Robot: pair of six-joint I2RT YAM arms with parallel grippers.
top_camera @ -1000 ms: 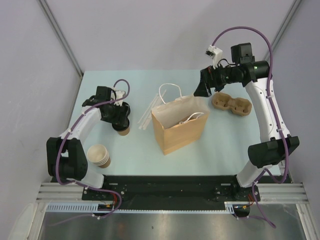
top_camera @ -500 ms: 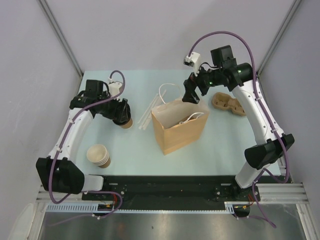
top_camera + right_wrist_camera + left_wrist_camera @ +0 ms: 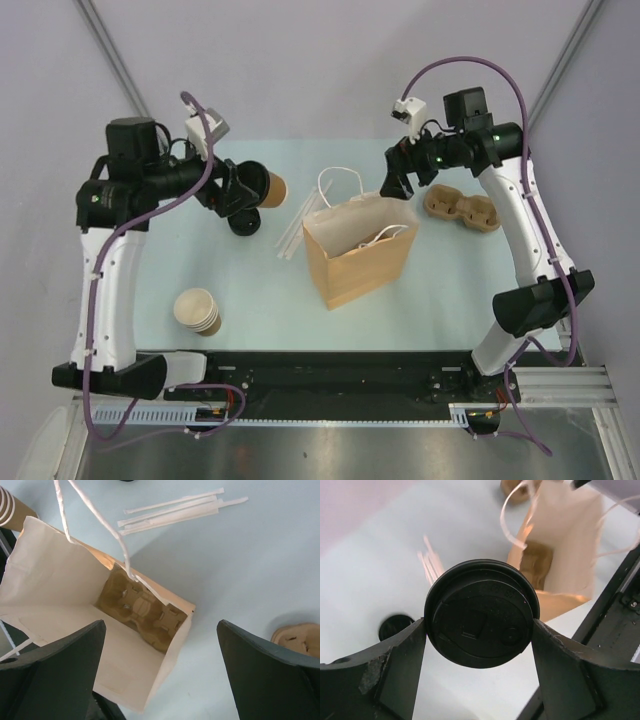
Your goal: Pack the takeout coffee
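Takeout coffee [image 3: 270, 187], lid on, is up off the table [image 3: 450, 290], tipped sideways w/ bottom toward the paper bag [image 3: 355, 262], clamped betw. the left gripper [image 3: 252, 190] jaws, well apart from bag. Bag stands open, pulp carrier [image 3: 137, 607] at its bottom. Right gripper [image 3: 397, 185] hangs at bag's far rim, jaws spread, holding nothing. Done, apparently: cup lidded & picked up. Left: carry over, set upright, lower into carrier, let go. Stack of cups [image 3: 198, 310], straws [image 3: 295, 228], spare lid [image 3: 243, 222] sit on table.
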